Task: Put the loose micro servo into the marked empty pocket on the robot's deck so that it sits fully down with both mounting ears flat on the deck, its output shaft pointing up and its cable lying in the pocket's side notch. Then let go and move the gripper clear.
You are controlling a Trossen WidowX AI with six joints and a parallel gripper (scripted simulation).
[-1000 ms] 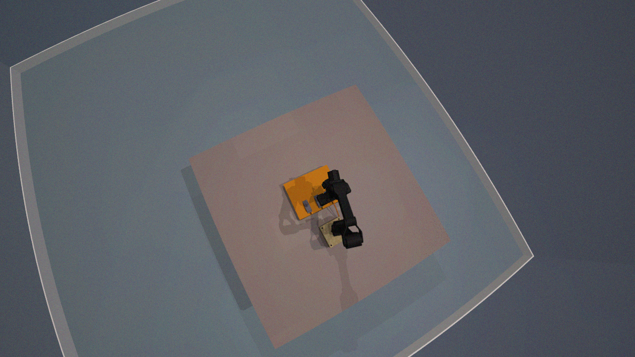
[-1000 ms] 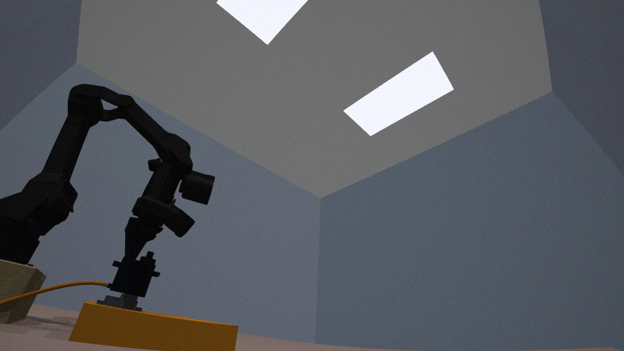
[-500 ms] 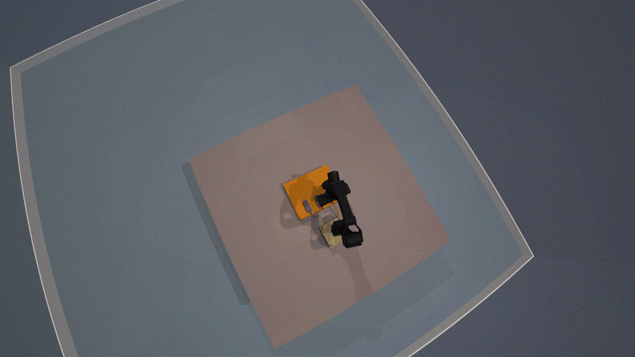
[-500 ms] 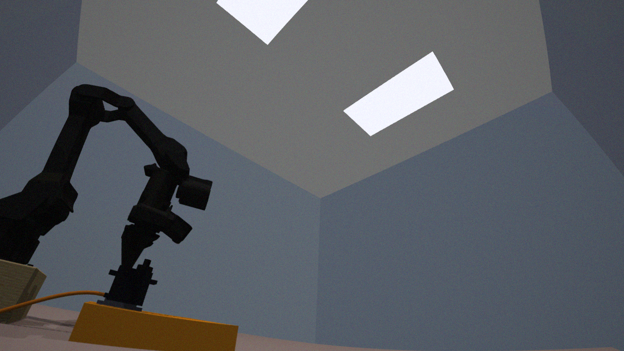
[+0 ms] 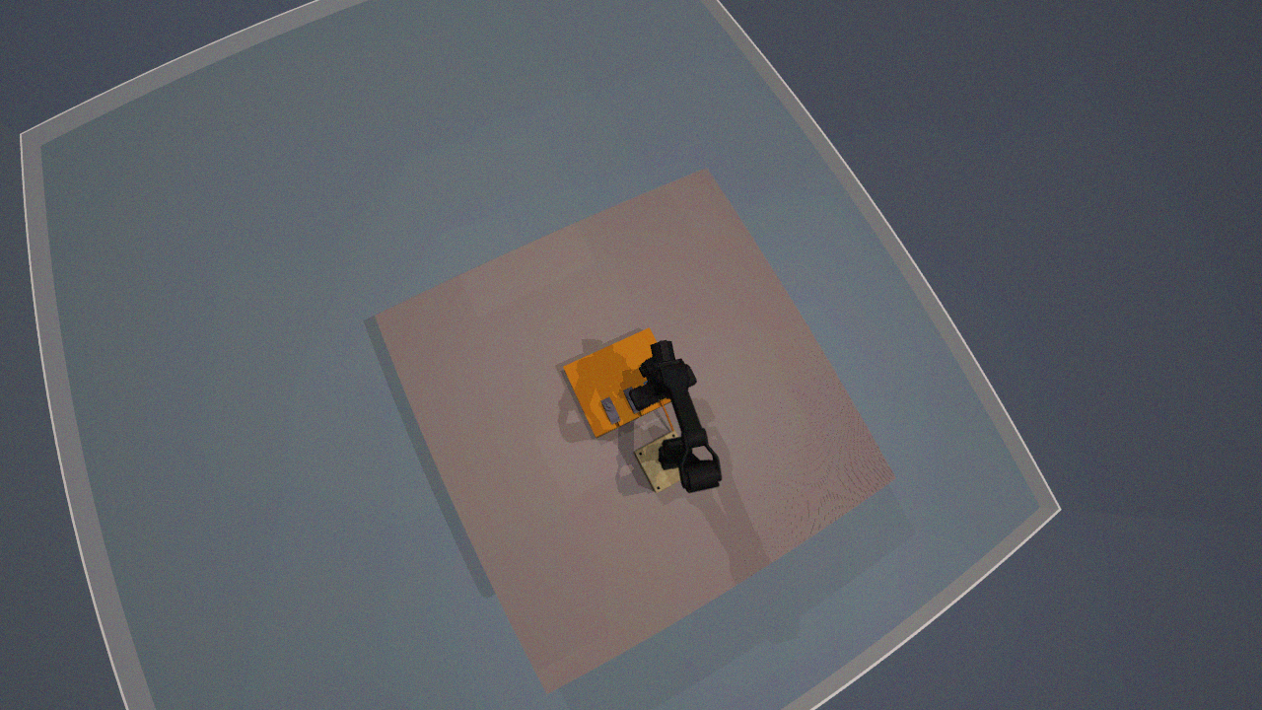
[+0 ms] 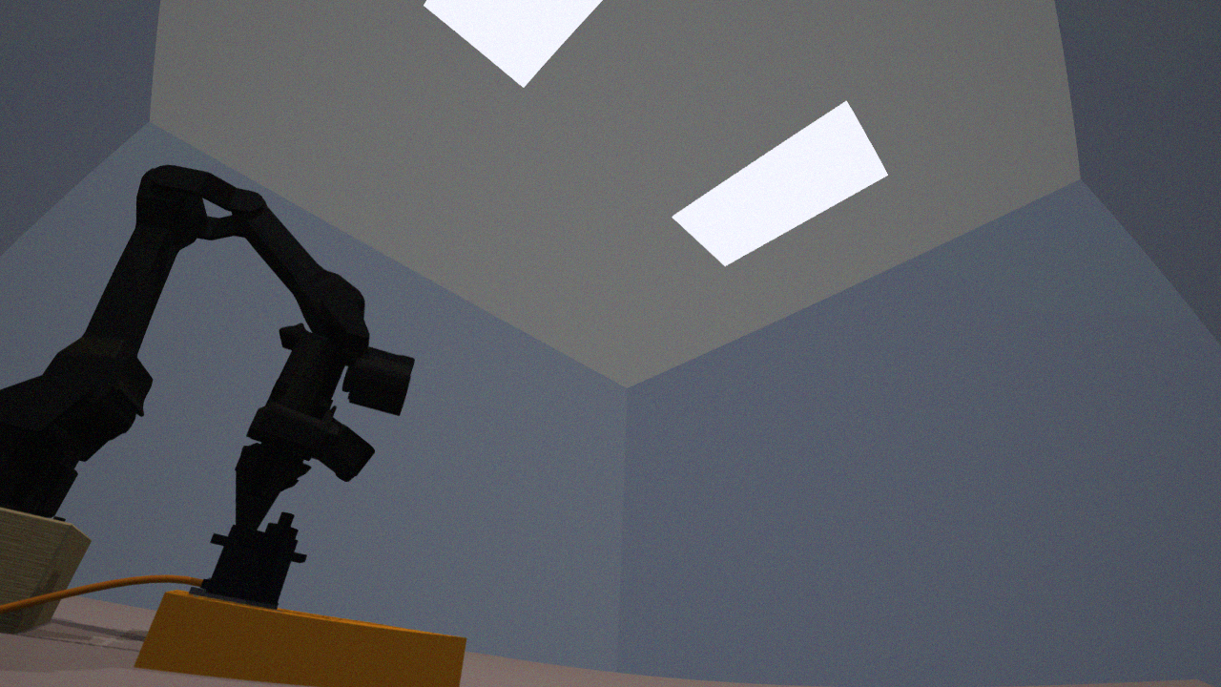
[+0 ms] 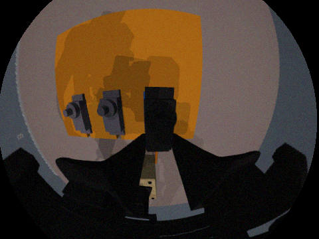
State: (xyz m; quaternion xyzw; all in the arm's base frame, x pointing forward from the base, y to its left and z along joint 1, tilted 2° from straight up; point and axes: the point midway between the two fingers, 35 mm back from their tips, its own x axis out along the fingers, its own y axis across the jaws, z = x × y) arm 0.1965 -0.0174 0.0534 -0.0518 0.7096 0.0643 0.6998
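Note:
My gripper (image 6: 249,523) (image 7: 159,137) is shut on the black loose micro servo (image 6: 249,568) (image 7: 159,123). The servo is upright, output shaft up, over the front part of the orange deck (image 5: 587,375) (image 6: 307,645) (image 7: 169,36). In the exterior view its mounting ears stand well above the deck top, and its lower end overlaps the deck's top edge; whether it touches cannot be told. The orange cable (image 5: 667,416) (image 6: 102,585) (image 7: 156,157) runs from its lower end toward the arm base. The servo hides the pocket except for a thin blue sliver at its left in the wrist view.
Two grey servos (image 7: 81,114) (image 7: 113,114) sit in the deck left of the held servo in the wrist view. The nearer one is beside the left finger's side. The pale base block (image 5: 648,467) (image 6: 33,564) (image 7: 147,172) stands near the deck. The arm covers the gripper in the top view.

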